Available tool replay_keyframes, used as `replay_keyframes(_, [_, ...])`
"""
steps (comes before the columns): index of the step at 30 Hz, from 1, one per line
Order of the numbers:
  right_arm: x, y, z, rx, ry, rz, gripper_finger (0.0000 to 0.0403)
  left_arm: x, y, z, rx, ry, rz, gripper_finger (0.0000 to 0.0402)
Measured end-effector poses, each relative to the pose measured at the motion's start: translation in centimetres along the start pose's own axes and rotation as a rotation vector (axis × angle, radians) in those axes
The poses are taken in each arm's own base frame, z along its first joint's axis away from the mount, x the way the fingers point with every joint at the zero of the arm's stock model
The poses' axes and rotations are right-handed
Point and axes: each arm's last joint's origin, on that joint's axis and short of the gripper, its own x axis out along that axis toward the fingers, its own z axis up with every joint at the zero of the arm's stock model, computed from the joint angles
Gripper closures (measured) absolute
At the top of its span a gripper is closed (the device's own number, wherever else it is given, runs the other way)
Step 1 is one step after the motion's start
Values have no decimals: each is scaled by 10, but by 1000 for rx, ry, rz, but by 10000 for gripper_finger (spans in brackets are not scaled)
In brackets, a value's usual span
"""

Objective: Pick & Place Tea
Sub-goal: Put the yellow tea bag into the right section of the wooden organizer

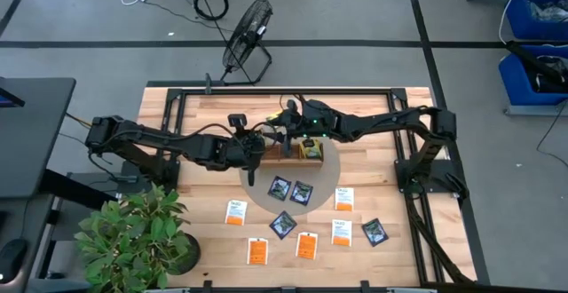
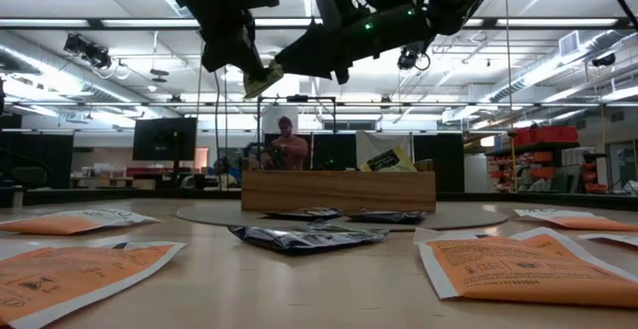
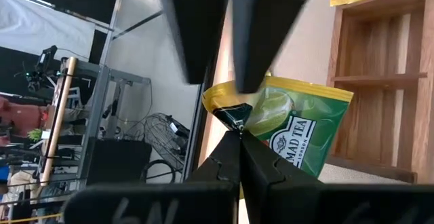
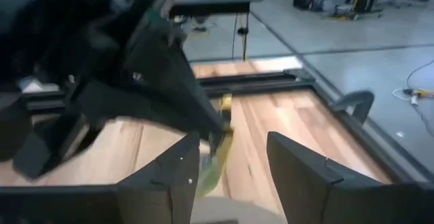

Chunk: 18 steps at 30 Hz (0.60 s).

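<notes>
Above the wooden tray at mid-desk, the left tool pinches a yellow-green tea packet tightly by its corner, held aloft. Just beside it, the right tool hovers with fingers parted, empty. Other tea packets lie scattered across the desk.

Cool, even light comes from long white ceiling strip lights, seen glaring bright in the low view. From above, the pale wooden table top is evenly lit, with only soft shadows under the arms. The low view shows the nearest orange paper tea packets soft and out of focus. In the right wrist view, the dark left arm is smeared with motion blur, while the left wrist view is crisp on the yellow-green foil tea packet.
</notes>
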Motion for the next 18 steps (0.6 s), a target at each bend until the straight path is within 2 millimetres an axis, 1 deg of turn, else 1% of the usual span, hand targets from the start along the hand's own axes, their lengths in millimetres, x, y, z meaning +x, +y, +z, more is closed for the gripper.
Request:
replay_keyframes(4, [4, 0, 0, 0, -3, 5, 223, 0, 0, 0, -1, -3, 0, 399])
replay_keyframes(10, [5, 0, 0, 6, -9, 6, 226, 0, 0, 1, 3, -7, 0, 399])
replay_keyframes(14, [5, 0, 0, 16, -4, 16, 247, 0, 0, 1, 9, -10, 1, 399])
replay_keyframes(18, [5, 0, 0, 27, -3, 32, 282, 0, 0, 2, 8, -14, 2, 399])
